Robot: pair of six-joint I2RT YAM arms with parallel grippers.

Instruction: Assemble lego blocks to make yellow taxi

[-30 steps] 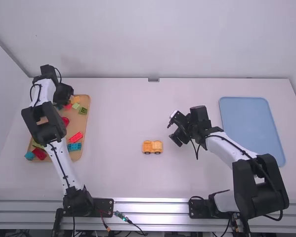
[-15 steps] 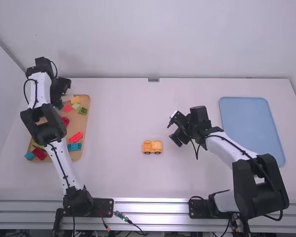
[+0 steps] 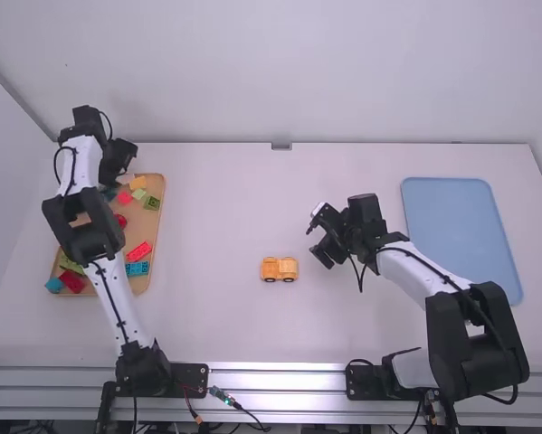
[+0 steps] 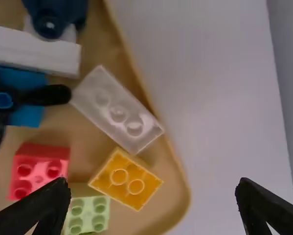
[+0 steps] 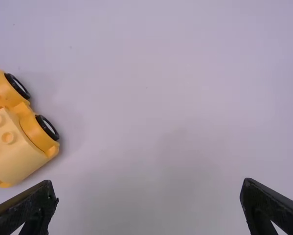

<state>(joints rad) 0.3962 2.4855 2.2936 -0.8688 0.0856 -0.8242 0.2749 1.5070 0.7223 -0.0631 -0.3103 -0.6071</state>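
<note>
Left gripper (image 3: pixel 118 170): over the far end of the wooden tray (image 3: pixel 161 221), its fingers spread wide with nothing between them.
Yellow block (image 4: pixel 125 179): lies studs up in the tray; in the left wrist view it shows between the open fingers, nearer one of them, ungripped.
Clear block (image 4: pixel 118 110): in the tray, right beside the yellow block, its row of studs facing up.
Pale green block (image 4: pixel 90 210): on the yellow block's other side, partly covered in the left wrist view by a finger (image 4: pixel 51 208); the pink-red block (image 4: pixel 38 169) is close by.
Propeller piece (image 4: pixel 24 100): black, over a blue piece in the tray, beyond the clear block.
Right gripper (image 3: pixel 316 237): above the surface (image 3: pixel 343 325), fingers apart and empty.
Taxi body (image 3: pixel 279 269): on the surface between the two arms, near the right gripper but out of its grasp, toward the robot's left and a little closer to the arm bases. In the right wrist view, a paler block (image 5: pixel 11 147) sits on the wheeled yellow base, and two black wheels (image 5: pixel 47 128) face the camera.
Blue tray (image 3: pixel 461 237): flat on the surface, to the right of the right gripper.
</note>
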